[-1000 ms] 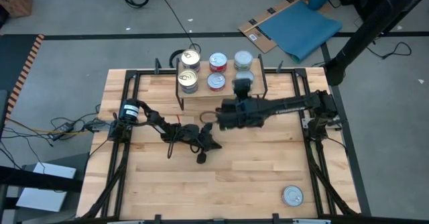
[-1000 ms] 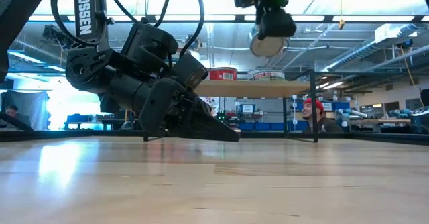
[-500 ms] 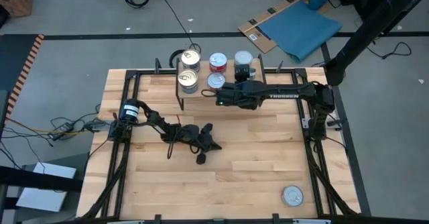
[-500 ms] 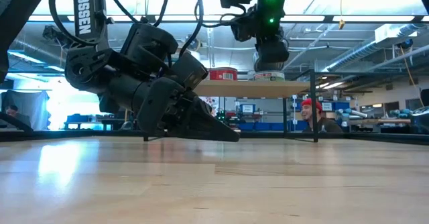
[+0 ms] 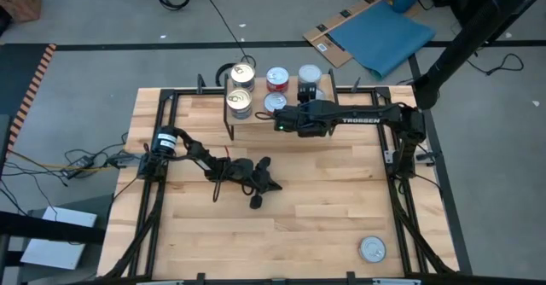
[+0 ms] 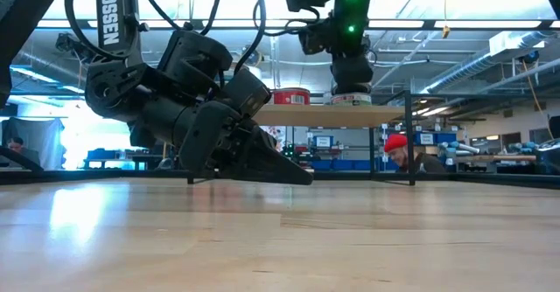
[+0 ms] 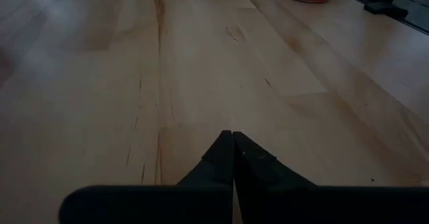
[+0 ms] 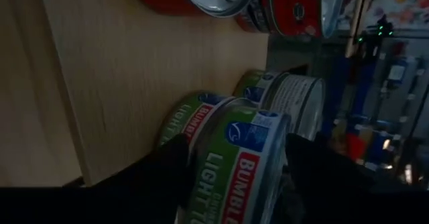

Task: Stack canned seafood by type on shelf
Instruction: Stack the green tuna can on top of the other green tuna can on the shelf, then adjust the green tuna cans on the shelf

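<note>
Right end effector (image 5: pixel 309 94) over shelf (image 5: pixel 256 116), fingers (image 8: pixel 167 167) apart either side of a green-label tin (image 8: pixel 238 163) set on another one; contact unclear. Red tins (image 5: pixel 276 78) beside it, gold tins (image 5: pixel 241 74) at the shelf's other end. Stray tin (image 5: pixel 372 250) on table (image 5: pixel 324 208) near its front right corner. Left end effector (image 5: pixel 257 201) fingers together, tip low over table middle.
</note>
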Controlling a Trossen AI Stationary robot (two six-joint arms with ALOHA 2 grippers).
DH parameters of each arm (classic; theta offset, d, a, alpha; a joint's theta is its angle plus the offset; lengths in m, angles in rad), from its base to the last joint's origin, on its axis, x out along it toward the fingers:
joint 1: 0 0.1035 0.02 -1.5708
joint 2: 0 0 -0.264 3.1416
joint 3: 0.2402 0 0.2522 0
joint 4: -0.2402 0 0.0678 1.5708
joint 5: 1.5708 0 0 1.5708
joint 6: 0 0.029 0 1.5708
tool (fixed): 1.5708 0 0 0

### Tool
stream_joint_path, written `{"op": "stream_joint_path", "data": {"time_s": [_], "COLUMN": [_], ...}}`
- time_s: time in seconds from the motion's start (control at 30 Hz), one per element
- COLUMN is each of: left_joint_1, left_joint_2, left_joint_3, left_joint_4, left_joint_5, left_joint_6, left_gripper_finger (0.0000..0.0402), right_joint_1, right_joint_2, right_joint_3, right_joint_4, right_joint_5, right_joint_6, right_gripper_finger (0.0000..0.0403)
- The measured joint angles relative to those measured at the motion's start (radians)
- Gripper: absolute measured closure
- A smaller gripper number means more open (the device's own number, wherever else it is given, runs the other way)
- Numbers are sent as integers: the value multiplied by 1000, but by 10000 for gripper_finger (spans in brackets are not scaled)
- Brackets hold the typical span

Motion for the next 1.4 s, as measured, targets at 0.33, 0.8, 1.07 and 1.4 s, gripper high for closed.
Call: {"op": "stream_joint_path", "data": {"time_s": [0.33, 0.8, 1.07, 1.4], "left_joint_1": [0, 0, 0, 0], "left_joint_2": [0, 0, 0, 0], "left_joint_3": [0, 0, 0, 0], "left_joint_4": [0, -1, -6, -7], "left_joint_5": [13, 27, 27, 27], "left_joint_6": [-3, -5, -5, -19], "left_gripper_finger": [396, 396, 396, 396], "right_joint_1": [-49, -70, -20, -124], "right_joint_2": [0, -7, -51, -193], "right_joint_3": [0, 0, 0, 1], "right_joint_4": [-4, -9, -15, 40], "right_joint_5": [-40, -35, -34, -261], "right_joint_6": [27, 28, 45, 282], "right_gripper_finger": [116, 121, 133, 256]}}
